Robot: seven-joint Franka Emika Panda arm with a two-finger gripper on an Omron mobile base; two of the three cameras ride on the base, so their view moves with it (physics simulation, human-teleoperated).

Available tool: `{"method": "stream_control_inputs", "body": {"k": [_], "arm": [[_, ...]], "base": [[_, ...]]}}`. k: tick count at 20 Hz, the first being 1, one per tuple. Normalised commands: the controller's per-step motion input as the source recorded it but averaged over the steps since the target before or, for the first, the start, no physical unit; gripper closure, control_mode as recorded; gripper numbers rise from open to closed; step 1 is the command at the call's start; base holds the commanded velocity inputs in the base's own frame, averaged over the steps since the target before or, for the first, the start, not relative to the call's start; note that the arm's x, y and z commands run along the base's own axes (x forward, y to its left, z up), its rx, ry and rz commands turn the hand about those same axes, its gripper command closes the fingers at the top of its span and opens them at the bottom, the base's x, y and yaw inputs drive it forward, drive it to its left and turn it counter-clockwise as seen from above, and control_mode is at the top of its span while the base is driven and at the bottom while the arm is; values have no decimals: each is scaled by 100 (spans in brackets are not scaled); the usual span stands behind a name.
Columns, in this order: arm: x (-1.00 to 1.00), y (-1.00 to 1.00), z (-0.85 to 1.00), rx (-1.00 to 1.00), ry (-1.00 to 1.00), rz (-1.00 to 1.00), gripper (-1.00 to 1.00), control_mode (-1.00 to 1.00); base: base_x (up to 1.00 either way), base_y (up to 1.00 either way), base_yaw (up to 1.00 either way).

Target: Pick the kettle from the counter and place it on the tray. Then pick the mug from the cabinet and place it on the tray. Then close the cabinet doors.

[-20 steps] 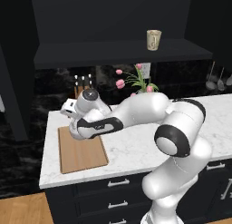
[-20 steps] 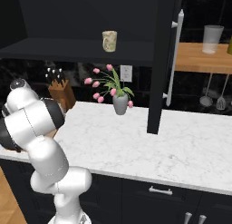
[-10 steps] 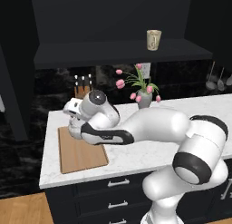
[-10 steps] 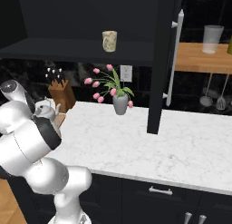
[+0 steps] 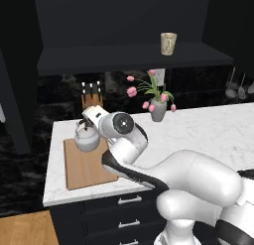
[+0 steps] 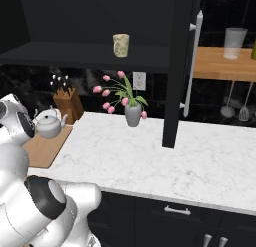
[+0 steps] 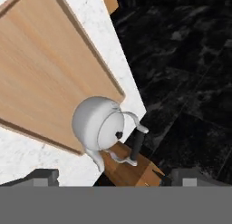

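Observation:
The silver-white kettle stands upright on the back end of the light-brown tray, near the knife block. My gripper hovers just above and in front of it, open and holding nothing. In the hand view the kettle sits free between and beyond the widely spread fingertips of my gripper. The kettle also shows at the tray's far edge. The cream mug stands on the shelf of the black cabinet. Both cabinet doors hang open.
A wooden knife block stands right behind the tray. A grey vase of pink flowers sits mid-counter against the wall. The marble counter stretches right of the tray. My own arm bulks over the counter's front.
The arm's elbow has swung lower and nearer the cameras. The hand has drawn a little up and back, leaving the kettle standing uncovered on the tray.

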Motion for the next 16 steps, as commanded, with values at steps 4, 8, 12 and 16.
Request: {"method": "stream_control_inputs", "body": {"k": [4, 8, 12, 16], "arm": [[-60, -18, 54, 30, -3, -24, -100, -100], [-62, -26, 59, 49, 0, -23, -100, -100], [-54, -29, 59, 57, 0, -35, -100, -100], [-52, -32, 54, 58, 0, -36, -100, -100]], "base": [[0, 0, 0], [0, 0, 0], [0, 0, 0], [0, 0, 0]]}}
